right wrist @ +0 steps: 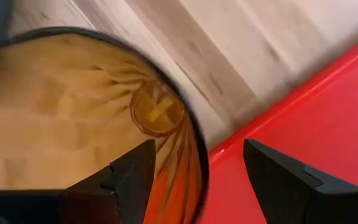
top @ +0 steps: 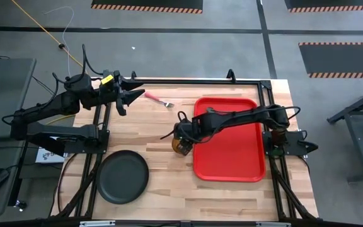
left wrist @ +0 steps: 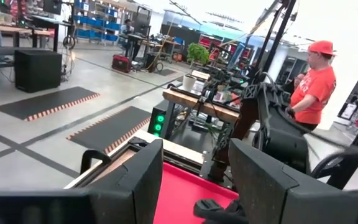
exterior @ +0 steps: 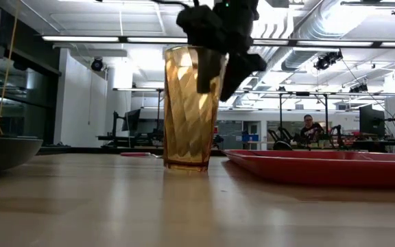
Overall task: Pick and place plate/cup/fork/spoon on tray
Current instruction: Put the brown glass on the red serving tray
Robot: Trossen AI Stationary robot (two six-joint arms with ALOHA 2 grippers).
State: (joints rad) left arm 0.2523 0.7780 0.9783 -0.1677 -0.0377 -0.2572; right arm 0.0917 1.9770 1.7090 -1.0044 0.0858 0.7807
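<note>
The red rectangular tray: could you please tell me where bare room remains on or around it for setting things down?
The large red rectangular plastic tray is bare below the right arm, which crosses its top. The right gripper straddles the translucent amber cup's rim, crowding the left edge. Bare wood lies between the round dark plate and the tray.

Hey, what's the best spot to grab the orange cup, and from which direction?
Grip the cup by its rim wall from above, one finger inside and one outside. It stands upright with its mouth open, beside the tray, so a top approach looks clear. The right gripper is already there, straddling the rim.
</note>
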